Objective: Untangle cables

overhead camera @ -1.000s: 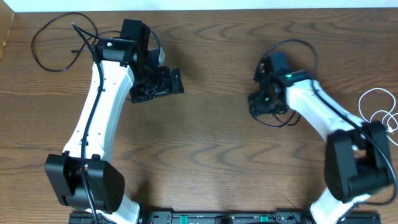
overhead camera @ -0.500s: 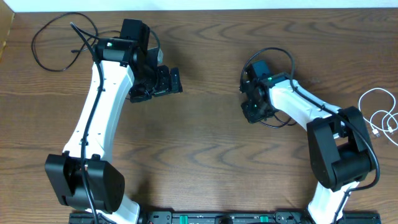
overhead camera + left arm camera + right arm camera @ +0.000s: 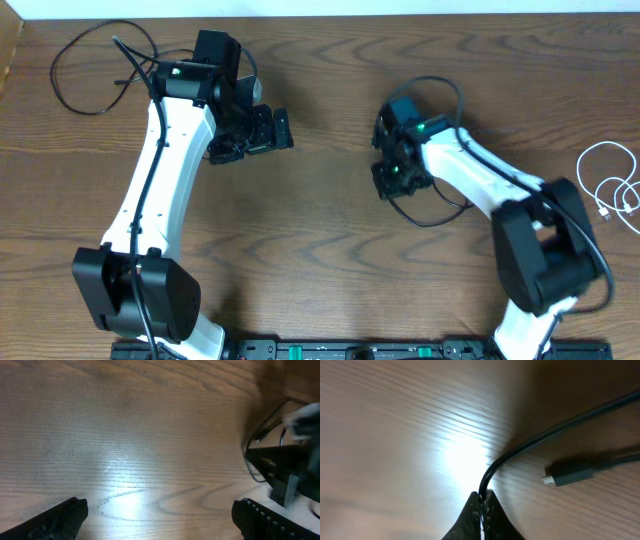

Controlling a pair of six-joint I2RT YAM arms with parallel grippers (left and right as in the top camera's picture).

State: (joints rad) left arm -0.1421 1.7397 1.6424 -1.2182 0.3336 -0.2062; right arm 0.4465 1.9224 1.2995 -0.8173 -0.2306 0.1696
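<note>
**A:** How did the right gripper [image 3: 482, 501] stand?

**B:** Its fingers [image 3: 470, 521] were pressed together on the black cable [image 3: 560, 422], pinched low against the table [image 3: 395, 420]. The cable's plug [image 3: 570, 474] lay loose just beside it.

**A:** And the left gripper [image 3: 159, 509]?

**B:** Fingers wide apart, holding nothing, over bare wood. The other black cable [image 3: 54, 75] lay in a loop at the far left and the white cable [image 3: 608, 144] at the right edge, all three well apart.

**A:** How should the pull go?

**B:** I'd say slow and low. Drag the pinched cable toward open wood so its loop unrolls without the plug whipping or catching, and keep it clear of the white one.

**A:** Any writing?

**B:** None I could read, no brand and no label.
</note>
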